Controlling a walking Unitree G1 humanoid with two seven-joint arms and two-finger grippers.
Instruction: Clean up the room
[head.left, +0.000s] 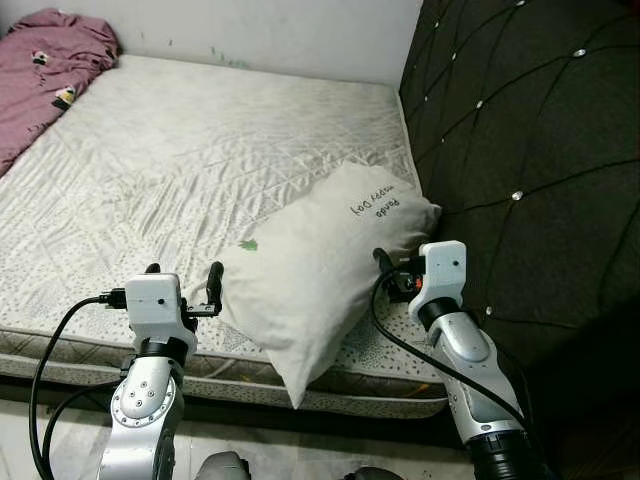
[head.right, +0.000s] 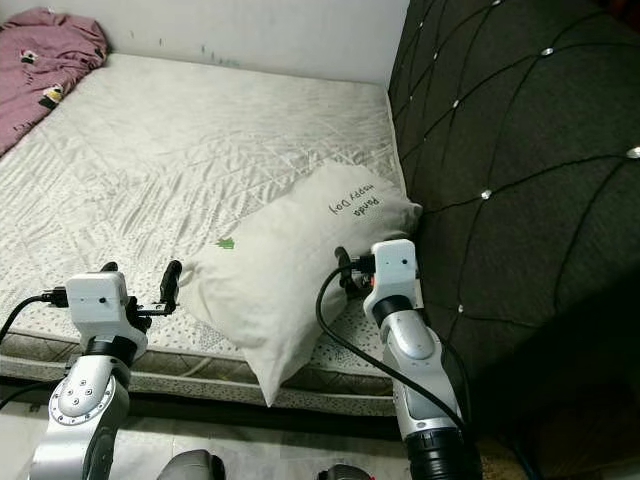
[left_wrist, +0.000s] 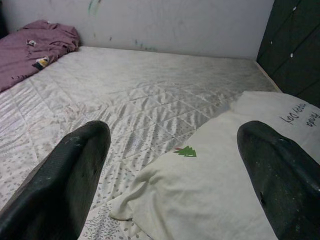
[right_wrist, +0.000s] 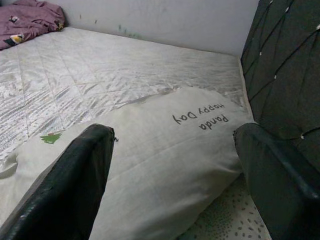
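One cream rectangular fabric pillow (head.left: 320, 270) printed "Panda Happy Day" lay on the quilted white mattress (head.left: 180, 160). Left gripper (head.left: 183, 282) and right gripper (right_wrist: 175, 170) stood wide, empty.

Between the left gripper's (left_wrist: 175, 170) spread jaws, a white pillow (left_wrist: 220, 195) lies on the mattress (left_wrist: 140, 95).

Pillow (head.left: 320, 270) on mattress (head.left: 180, 160), headboard (head.left: 530, 170) right.
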